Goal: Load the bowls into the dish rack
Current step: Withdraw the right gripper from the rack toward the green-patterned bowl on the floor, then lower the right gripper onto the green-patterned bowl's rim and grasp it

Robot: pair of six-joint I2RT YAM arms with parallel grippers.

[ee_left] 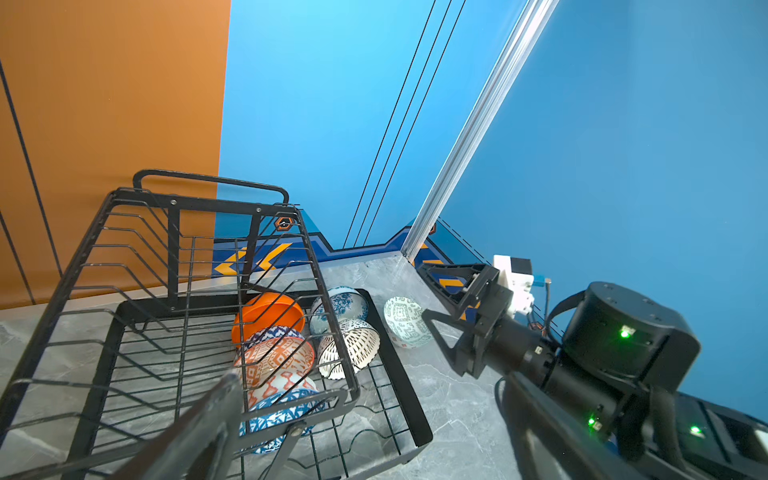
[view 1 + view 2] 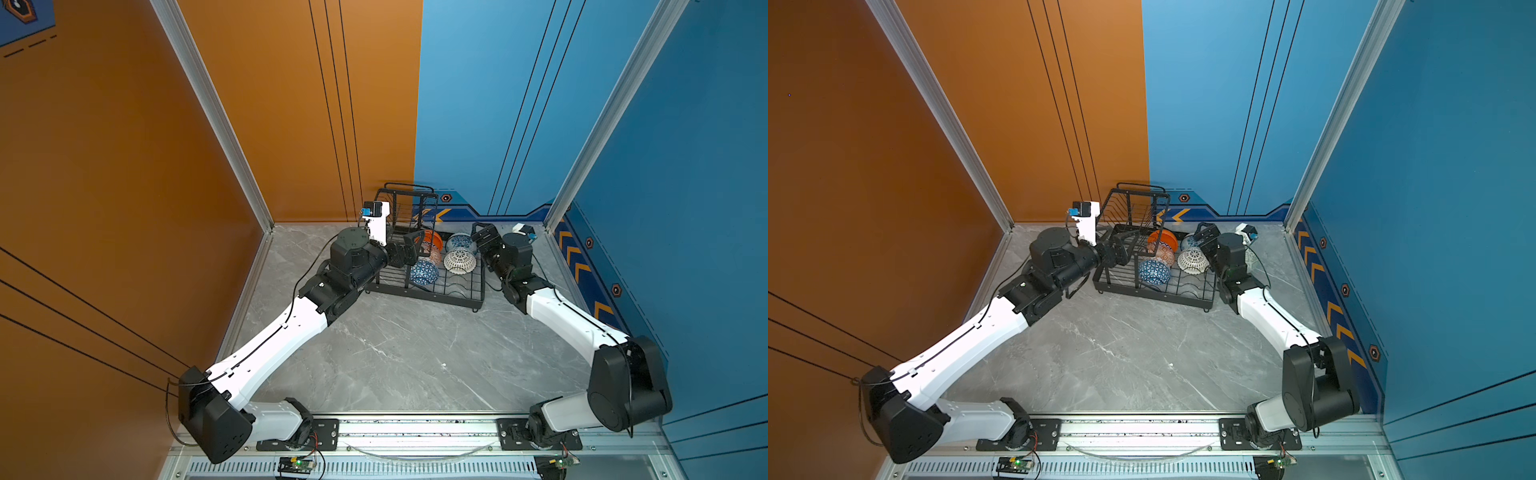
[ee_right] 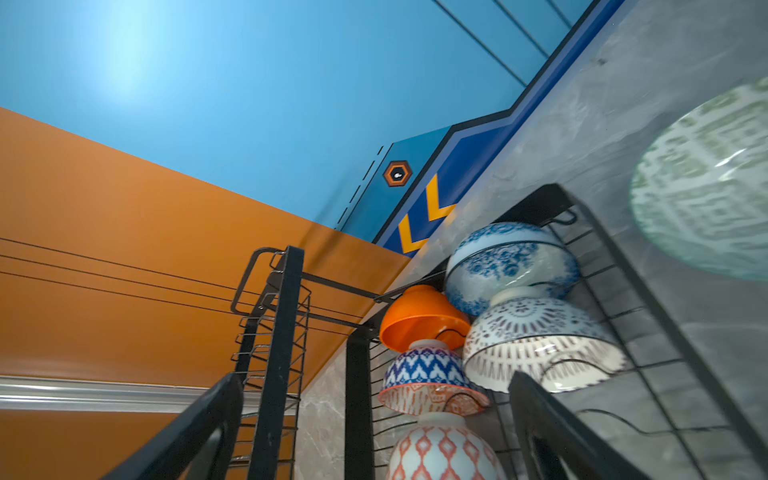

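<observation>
Left gripper (image 2: 411,249), right gripper (image 1: 424,293): open, empty. Right should pinch by its rim the pale green patterned round bowl (image 1: 405,322) beside the black wire dish rack (image 1: 400,374).

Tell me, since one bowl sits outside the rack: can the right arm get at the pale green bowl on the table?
Probably yes. The right gripper is open and close beside the pale green bowl, which lies on the table outside the dish rack; nothing shows between them.
</observation>
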